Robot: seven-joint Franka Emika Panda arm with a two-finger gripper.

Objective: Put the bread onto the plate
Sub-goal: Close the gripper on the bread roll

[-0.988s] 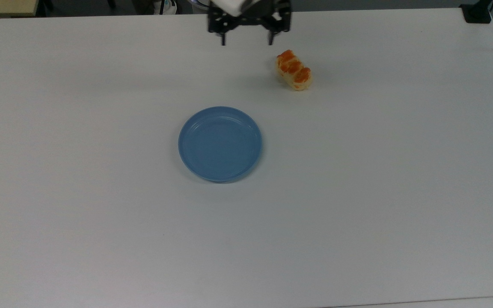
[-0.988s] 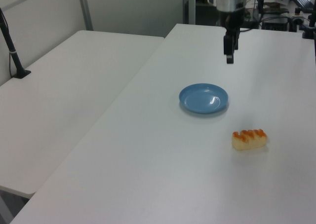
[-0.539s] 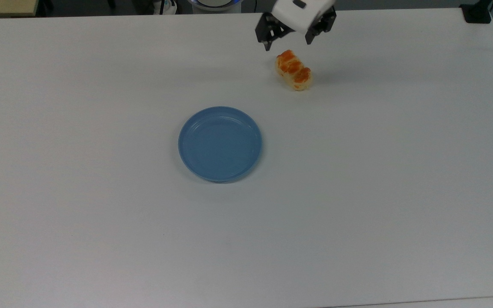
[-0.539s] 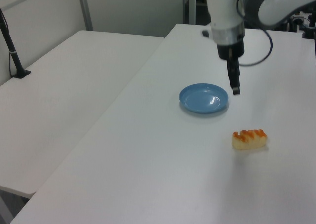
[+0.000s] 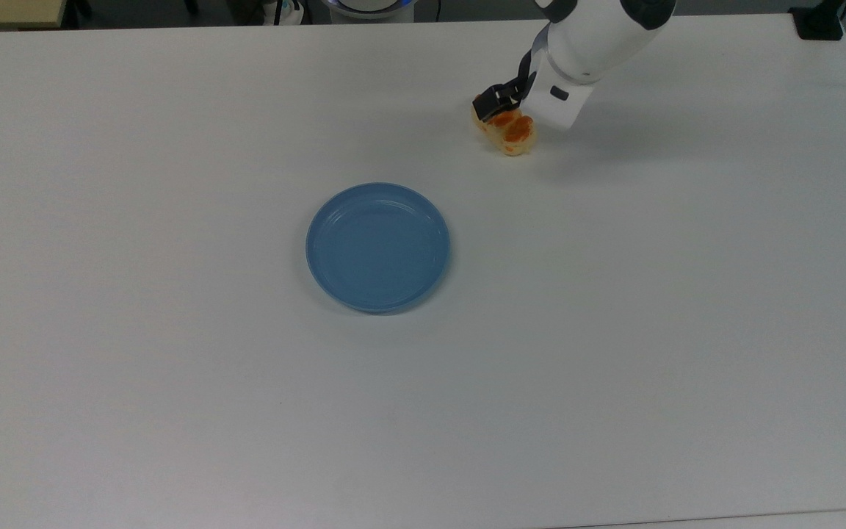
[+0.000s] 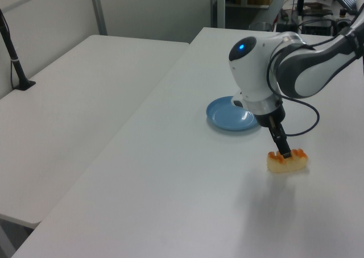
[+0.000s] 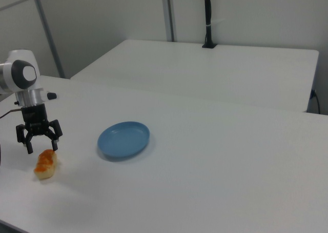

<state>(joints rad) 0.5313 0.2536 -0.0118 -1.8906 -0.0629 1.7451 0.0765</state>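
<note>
Over the bread (image 5: 511,134) at the far side of the white tabletop (image 5: 614,330), we see the gripper (image 7: 39,147) lowered with its fingers spread wide.

In the right view we see the fingers (image 7: 28,146) standing apart, one on each side above the end of the bun farther from the camera, their tips at about the level of its top; we cannot tell whether they touch it. In the left view the arm (image 6: 284,70) reaches in from the left view's right, bends at a rounded white joint and points its wrist down and slightly slantwise at the bun. The bread lies on the tabletop, well apart from the blue plate (image 5: 378,247), which sits bare toward the top view's lower left of it.
</note>
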